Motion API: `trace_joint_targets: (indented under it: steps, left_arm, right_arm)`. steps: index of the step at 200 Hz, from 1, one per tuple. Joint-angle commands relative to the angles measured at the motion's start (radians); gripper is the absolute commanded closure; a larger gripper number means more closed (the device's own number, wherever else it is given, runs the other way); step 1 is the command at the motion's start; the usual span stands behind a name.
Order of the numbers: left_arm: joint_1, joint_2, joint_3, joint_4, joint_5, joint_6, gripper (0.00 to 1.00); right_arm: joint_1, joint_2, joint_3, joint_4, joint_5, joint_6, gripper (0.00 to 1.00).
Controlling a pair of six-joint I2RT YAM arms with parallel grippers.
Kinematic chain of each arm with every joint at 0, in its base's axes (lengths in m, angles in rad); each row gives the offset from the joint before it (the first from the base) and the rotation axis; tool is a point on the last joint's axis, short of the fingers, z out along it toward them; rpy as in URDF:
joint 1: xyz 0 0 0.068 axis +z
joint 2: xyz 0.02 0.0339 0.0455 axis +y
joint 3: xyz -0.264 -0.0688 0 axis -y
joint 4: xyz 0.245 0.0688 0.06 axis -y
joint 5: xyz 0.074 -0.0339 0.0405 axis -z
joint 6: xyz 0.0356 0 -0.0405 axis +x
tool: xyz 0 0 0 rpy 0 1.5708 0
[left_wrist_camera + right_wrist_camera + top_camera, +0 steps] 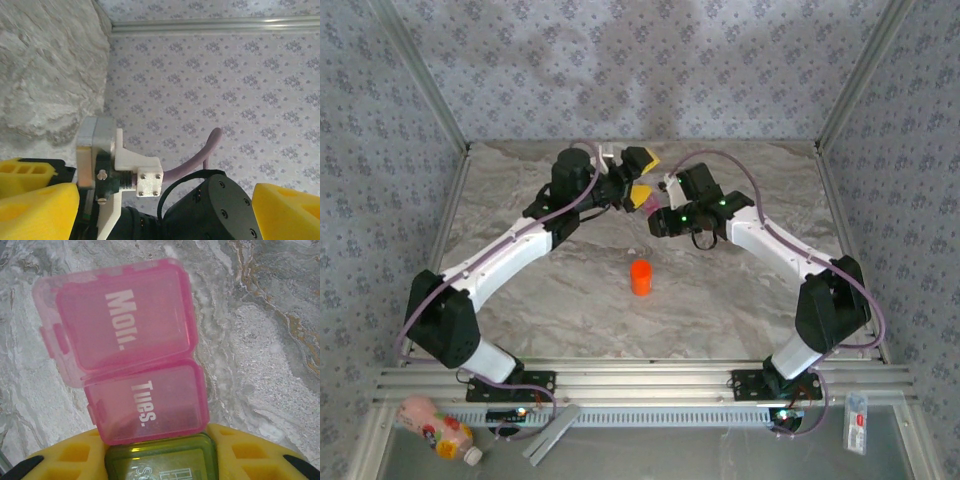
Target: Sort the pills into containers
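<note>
The containers (145,390) are a small translucent pill case with pink compartments marked "Mon." and "Tues." and a green one. My right gripper (160,457) is shut on the green end, which sits between its yellow fingers (245,452), and holds the case above the marble table. The "Mon." part stands skewed from the rest. From above, the case (647,203) shows pink at the right gripper (658,212). My left gripper (641,177) is open right beside it, its yellow fingers (40,210) wide apart with the right arm's black wrist (215,210) between them. No pills are in view.
A small orange bottle (640,277) stands upright mid-table, nearer than both grippers. Patterned walls and metal posts enclose the table (740,300). On the front ledge lie a pink drink bottle (435,425), a grey bar (552,432) and a small white item (857,422).
</note>
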Motion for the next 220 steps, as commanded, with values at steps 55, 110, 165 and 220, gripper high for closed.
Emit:
trace_joint_targets:
  steps: [55,110,165,220]
  left_arm:
    - [0.142,-0.151,-0.093,-0.253,-0.089,0.248,0.06]
    - [0.157,-0.143,-0.158,-0.297,-0.086,0.320,0.04]
    - [0.172,-0.089,-0.132,-0.376,-0.096,0.398,0.02]
    - [0.216,-0.068,-0.146,-0.379,-0.096,0.401,0.02]
  right_arm:
    - [-0.100,0.008,-0.145,-0.061,0.116,-0.113,0.64]
    - [-0.072,0.067,-0.213,-0.072,0.195,-0.196,0.61]
    - [-0.064,0.233,-0.033,-0.077,0.163,-0.338,0.58]
    - [-0.023,0.421,0.232,-0.200,0.170,-0.501,0.56]
